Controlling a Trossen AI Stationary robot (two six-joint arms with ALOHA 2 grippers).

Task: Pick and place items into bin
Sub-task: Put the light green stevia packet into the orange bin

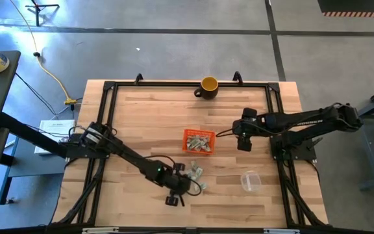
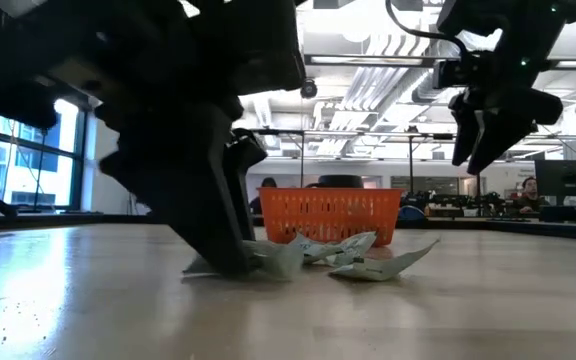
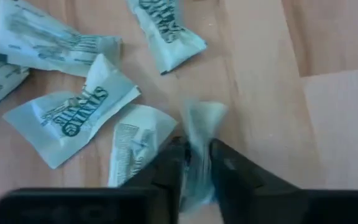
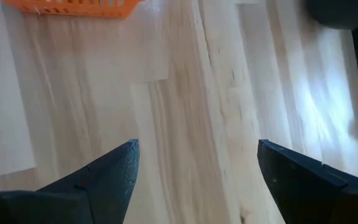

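My left gripper [image 3: 194, 163] is down at the table [image 1: 141, 110], its fingers [image 3: 166, 168] pinched together on one wrapped item [image 3: 197, 134] — only my left wrist view shows that clamp. From above, the same gripper [image 1: 188, 186] is a dark mass on the near side of the bin [image 1: 198, 141], and the pinch itself is hidden.

The wrist view also gives the loose items [image 3: 73, 115] their detail: pale green-white crinkly packets with dark printed lettering, lying flat on the wood just beside the one I hold, some overlapping at the edges. The overhead view shows only small pale scraps [image 1: 195, 171] near the bin, between it and my left gripper, with more pale pieces inside the bin.

The low view adds what neither gives — the packets [image 2: 353, 255] lie in front of the orange perforated basket [image 2: 330, 216], corners curling up off the table.

My right gripper [image 4: 197, 168] hangs above bare wood, beside the bin, fingers [image 4: 110, 174] spread wide and holding nothing. A yellow mug [image 1: 208, 85] stands beyond the bin, a clear cup [image 1: 250, 181] well apart from it.
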